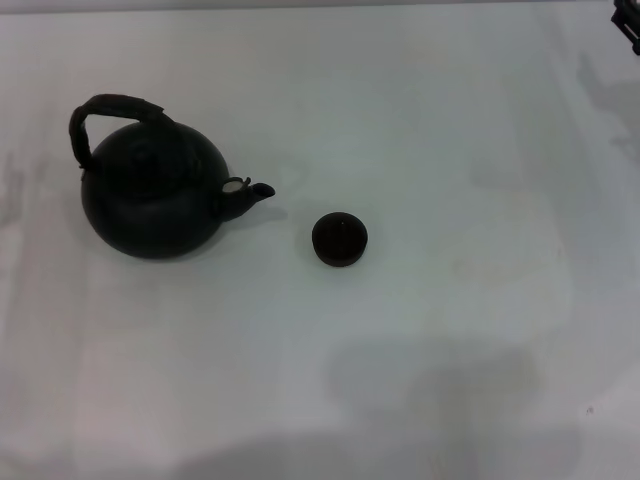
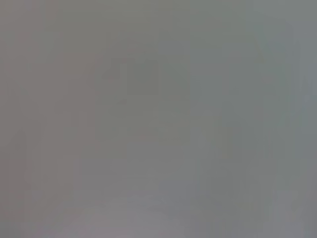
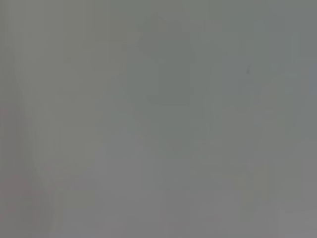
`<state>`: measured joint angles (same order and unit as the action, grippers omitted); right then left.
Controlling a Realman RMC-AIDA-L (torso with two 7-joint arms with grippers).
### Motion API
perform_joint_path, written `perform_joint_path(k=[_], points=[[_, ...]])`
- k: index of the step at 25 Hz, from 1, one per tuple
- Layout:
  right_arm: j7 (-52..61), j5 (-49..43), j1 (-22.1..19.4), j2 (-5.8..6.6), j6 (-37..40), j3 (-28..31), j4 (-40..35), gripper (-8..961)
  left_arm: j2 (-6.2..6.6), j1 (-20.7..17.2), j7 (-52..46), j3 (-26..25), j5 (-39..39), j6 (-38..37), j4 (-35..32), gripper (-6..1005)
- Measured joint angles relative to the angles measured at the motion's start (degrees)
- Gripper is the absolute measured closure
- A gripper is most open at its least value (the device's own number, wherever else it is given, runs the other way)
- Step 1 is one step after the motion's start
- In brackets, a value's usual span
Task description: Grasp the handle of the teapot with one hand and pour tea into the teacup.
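In the head view the matte-black teapot (image 1: 152, 200) stands upright on the white table (image 1: 450, 150) at the left. Its short spout (image 1: 250, 192) points right, toward the teacup. The dark arched handle (image 1: 112, 110) curves over its top, and nothing holds it. The small dark teacup (image 1: 340, 239) stands a short way to the right of the spout, apart from the pot. Neither gripper shows in the head view. Both wrist views show only a plain grey surface, with no fingers and none of the task's things.
A small dark piece of hardware (image 1: 630, 25) pokes in at the far right corner of the head view; I cannot tell what it is. Soft shadows lie on the table near its front edge.
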<state>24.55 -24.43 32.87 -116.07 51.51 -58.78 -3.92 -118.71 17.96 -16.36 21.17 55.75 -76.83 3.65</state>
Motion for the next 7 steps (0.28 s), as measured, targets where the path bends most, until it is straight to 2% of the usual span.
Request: perform_joint_path(k=[7], points=[[-0.26, 0.2, 0.57, -0.12, -0.5, 0.11, -0.43, 116, 0.08, 1.05, -4.12, 0.26, 2.73, 3.63, -2.04, 401]])
